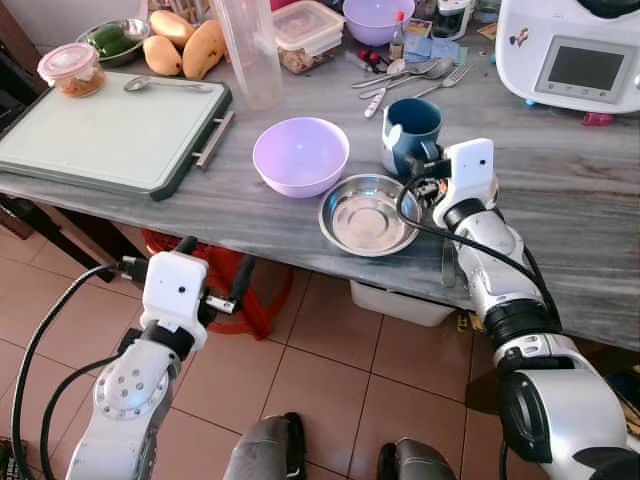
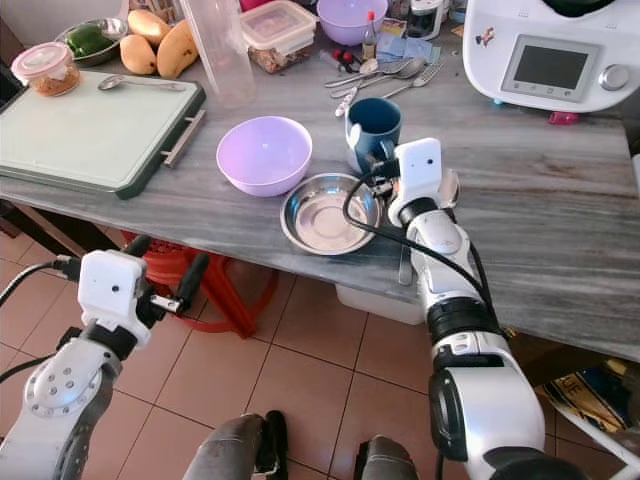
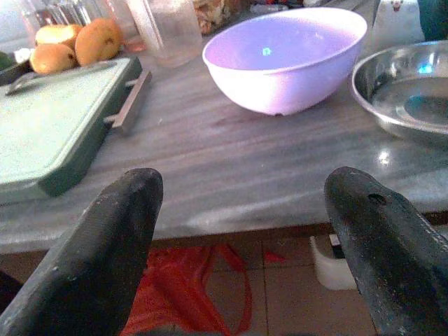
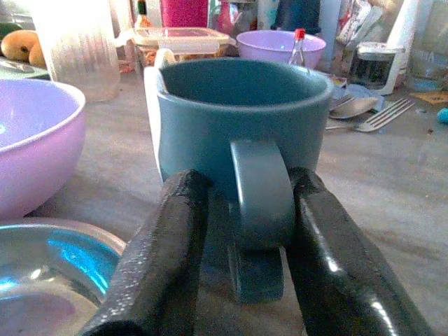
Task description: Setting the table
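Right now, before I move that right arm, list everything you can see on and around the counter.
mug: 1, dark blue, counter, handle between right claw's fingers
steel bowl: 1, silver, counter edge beside mug
near bowl: 1, lilac, left of steel bowl
far bowl: 1, lilac, back of counter
cutting board: 1, pale green, counter's left end
spoon: 1, metal, on board's far edge
mangoes: several, yellow-orange, back left
tumbler: 1, clear, behind near bowl
appliance: 1, white, back right
stool: 1, red, under counter
right claw: around mug handle
left claw: open, in front of counter edge
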{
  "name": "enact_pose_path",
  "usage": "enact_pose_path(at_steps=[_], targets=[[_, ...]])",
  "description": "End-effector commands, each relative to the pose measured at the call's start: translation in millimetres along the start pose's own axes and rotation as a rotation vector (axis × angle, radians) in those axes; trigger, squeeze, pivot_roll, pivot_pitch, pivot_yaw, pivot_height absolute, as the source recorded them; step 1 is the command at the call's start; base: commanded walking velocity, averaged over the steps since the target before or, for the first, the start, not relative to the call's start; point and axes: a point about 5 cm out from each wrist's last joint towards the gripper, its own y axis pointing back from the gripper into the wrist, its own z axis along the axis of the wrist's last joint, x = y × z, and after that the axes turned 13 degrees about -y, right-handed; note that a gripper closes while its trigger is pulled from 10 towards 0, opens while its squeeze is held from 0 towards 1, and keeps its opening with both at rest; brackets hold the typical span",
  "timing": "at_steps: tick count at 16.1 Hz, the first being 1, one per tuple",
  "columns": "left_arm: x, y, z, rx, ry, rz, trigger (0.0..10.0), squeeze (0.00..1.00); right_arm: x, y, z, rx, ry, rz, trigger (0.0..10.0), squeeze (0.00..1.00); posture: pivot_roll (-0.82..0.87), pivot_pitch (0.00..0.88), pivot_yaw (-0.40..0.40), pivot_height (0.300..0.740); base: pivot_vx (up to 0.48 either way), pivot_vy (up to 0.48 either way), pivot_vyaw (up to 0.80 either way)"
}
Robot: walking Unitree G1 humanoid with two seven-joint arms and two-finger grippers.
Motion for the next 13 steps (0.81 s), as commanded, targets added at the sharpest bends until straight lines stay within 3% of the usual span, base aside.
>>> enact_pose_path(at_steps=[1,7,13], targets=[[0.7,-0.1,-3,0.017,0.000,0.001,10.0,0.00,2.3,-3.9,5,-0.012,0.026,0.012,10.0,1.00,0.17,0.160,0.099,0.740,0.000,0.000,0.00],[0.7,-6.8,-4,0.008,-0.005,-0.005,10.0,0.00,0.8,-6.2,18,-0.064,0.065,0.014,10.0,1.00,0.16,0.133,0.092,0.740,0.000,0.000,0.00],[-5.0,-25.8,1,-0.038,0.017,0.020,10.0,0.00,0.6,2.6,28,-0.143,0.131,0.002,10.0,1.00,0.11,0.103,0.072,0.740,0.000,0.000,0.00]])
